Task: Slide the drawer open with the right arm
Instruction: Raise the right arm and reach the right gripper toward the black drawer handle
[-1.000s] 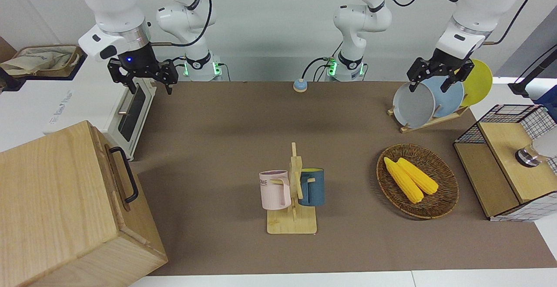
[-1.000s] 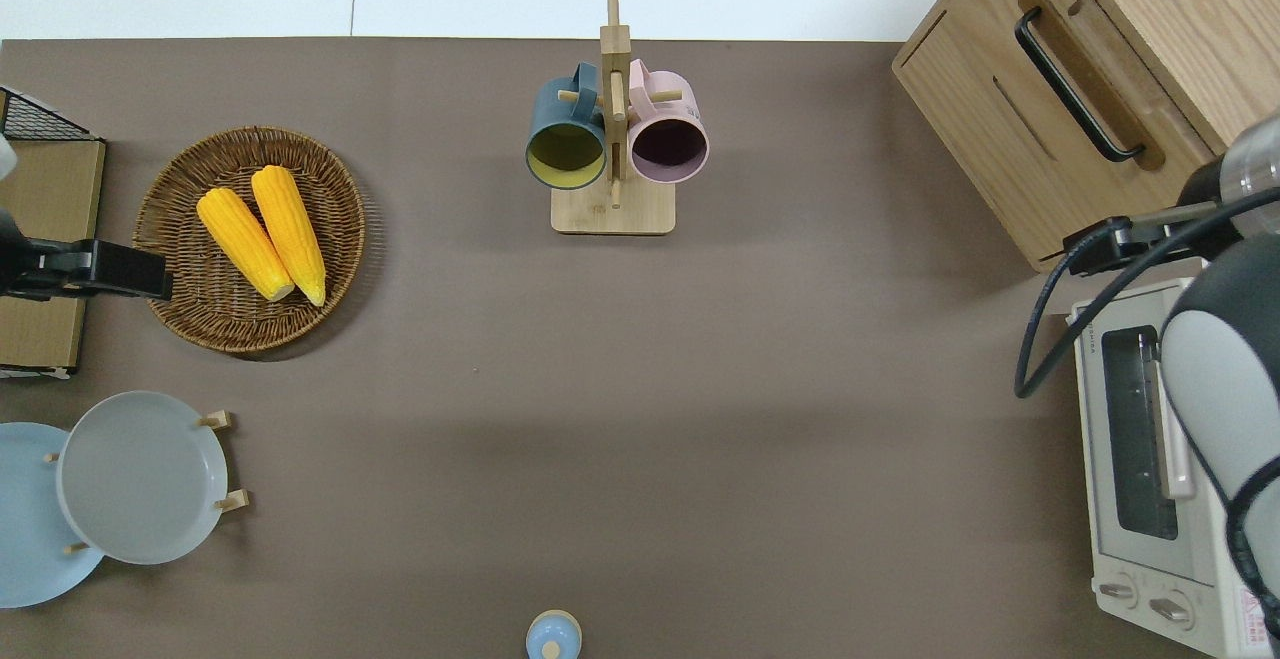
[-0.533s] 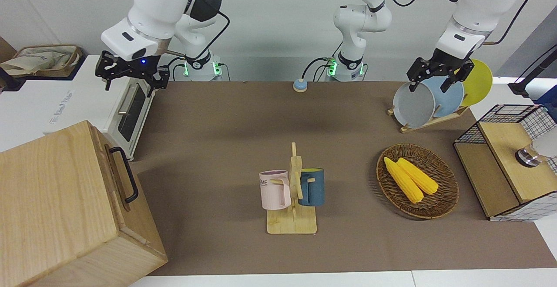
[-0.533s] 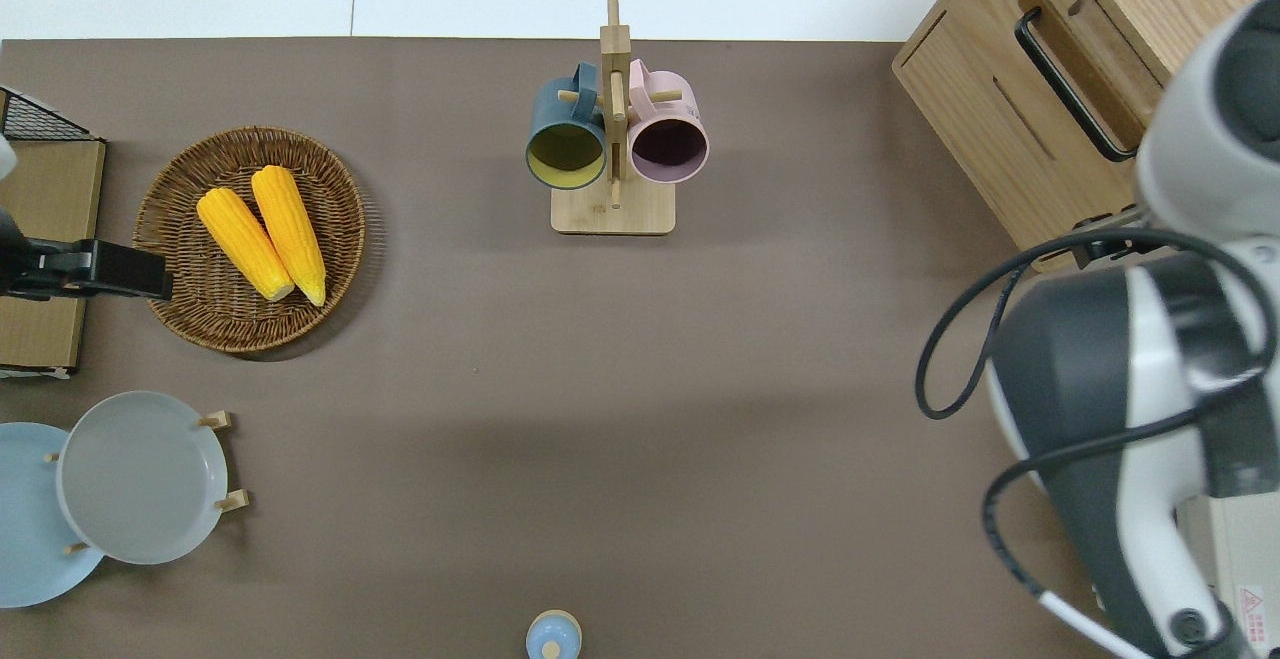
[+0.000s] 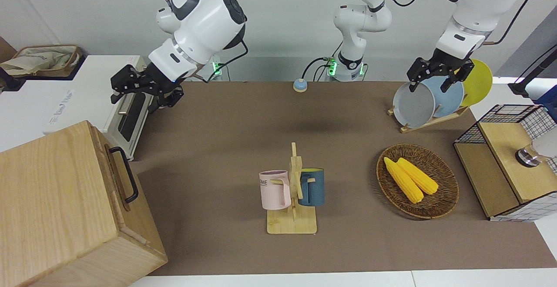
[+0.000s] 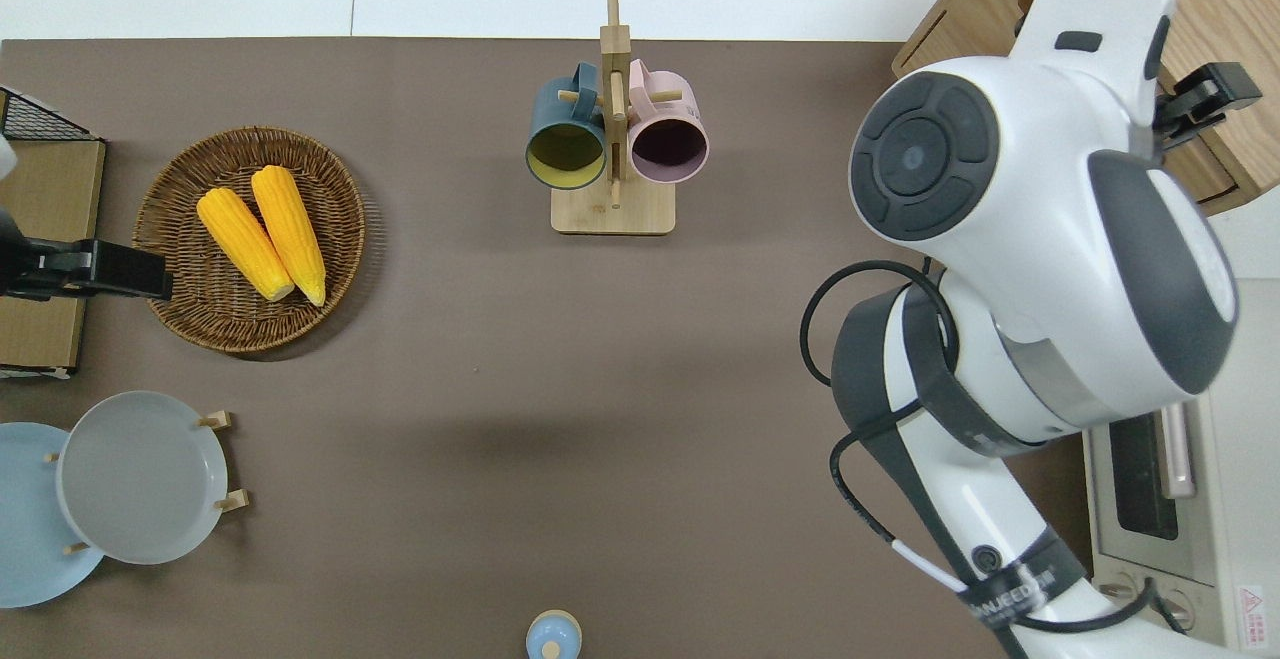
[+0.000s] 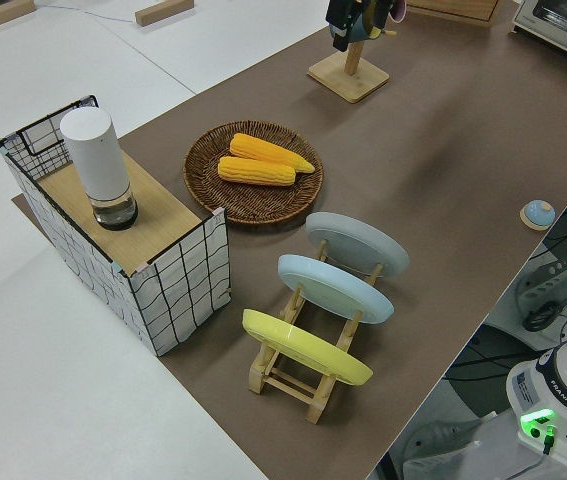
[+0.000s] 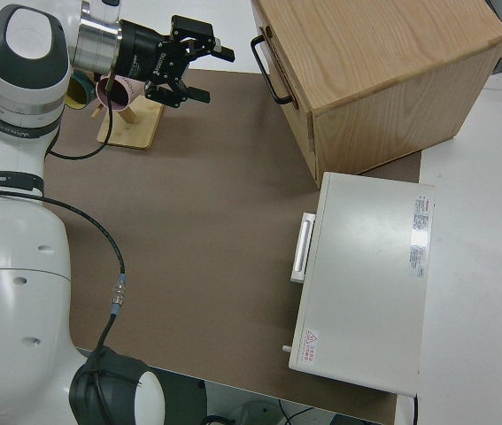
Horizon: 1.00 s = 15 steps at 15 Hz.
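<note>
Brown matting covers the table (image 5: 226, 130), with white surface around it. At about 8 o'clock in the front view sits the big pale wooden box (image 5: 56, 204) at the right arm's end; its drawer (image 5: 119, 178) is shut flush, the black loop handle (image 5: 125, 173) facing the middle of the table. Just nearer to the robots stands the white toaster oven (image 5: 126, 113).

Right arm (image 6: 1040, 239) is bent out over that end of the table, and the right hand (image 8: 193, 60) hangs in the air with its fingers spread apart, holding nothing, pointing toward the handle (image 8: 268, 62) at roughly 3 o'clock in the right side view, clearly apart from it. In the overhead view the arm hides most of the drawer front.

Left arm is parked, its hand (image 5: 435, 75) with fingers apart.

At mid-table stands a wooden mug rack (image 5: 293, 200) with a pink mug (image 5: 275, 190) and a blue mug (image 5: 312, 187); toward the left arm's end lies a wicker basket (image 5: 439, 208) with two corn cobs (image 5: 411, 179)
</note>
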Each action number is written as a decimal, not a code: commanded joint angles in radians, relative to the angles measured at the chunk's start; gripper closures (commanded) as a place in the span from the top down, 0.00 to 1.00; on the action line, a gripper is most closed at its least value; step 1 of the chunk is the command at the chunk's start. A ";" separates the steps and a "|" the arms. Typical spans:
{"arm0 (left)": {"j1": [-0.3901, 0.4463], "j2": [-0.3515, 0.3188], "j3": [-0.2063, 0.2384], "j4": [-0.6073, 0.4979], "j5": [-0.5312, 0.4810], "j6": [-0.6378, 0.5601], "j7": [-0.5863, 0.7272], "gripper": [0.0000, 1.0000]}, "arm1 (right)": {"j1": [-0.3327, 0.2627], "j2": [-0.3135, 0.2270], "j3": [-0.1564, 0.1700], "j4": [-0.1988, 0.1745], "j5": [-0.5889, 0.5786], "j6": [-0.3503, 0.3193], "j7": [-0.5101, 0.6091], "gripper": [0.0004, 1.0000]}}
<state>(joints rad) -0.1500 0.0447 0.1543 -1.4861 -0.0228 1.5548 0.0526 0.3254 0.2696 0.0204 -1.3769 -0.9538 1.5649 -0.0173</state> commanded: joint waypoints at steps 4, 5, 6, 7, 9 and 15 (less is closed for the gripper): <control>-0.017 0.012 0.016 0.020 0.014 0.001 0.006 1.00 | 0.017 0.085 0.009 -0.082 -0.267 0.078 0.229 0.99; -0.017 0.012 0.016 0.020 0.015 0.001 0.006 1.00 | 0.024 0.101 0.009 -0.082 -0.299 0.080 0.247 0.99; -0.017 0.012 0.016 0.020 0.014 0.001 0.006 1.00 | 0.026 0.118 0.009 -0.085 -0.339 0.087 0.264 0.99; -0.017 0.012 0.016 0.020 0.014 0.001 0.006 1.00 | 0.026 0.131 0.009 -0.097 -0.379 0.099 0.283 0.99; -0.017 0.012 0.016 0.020 0.014 0.001 0.006 1.00 | 0.021 0.143 0.009 -0.134 -0.449 0.141 0.348 0.98; -0.017 0.012 0.016 0.020 0.014 0.001 0.006 1.00 | -0.017 0.200 0.007 -0.159 -0.617 0.227 0.445 0.98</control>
<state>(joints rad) -0.1500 0.0447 0.1543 -1.4861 -0.0228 1.5548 0.0526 0.3417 0.4494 0.0219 -1.5140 -1.4762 1.7468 0.3610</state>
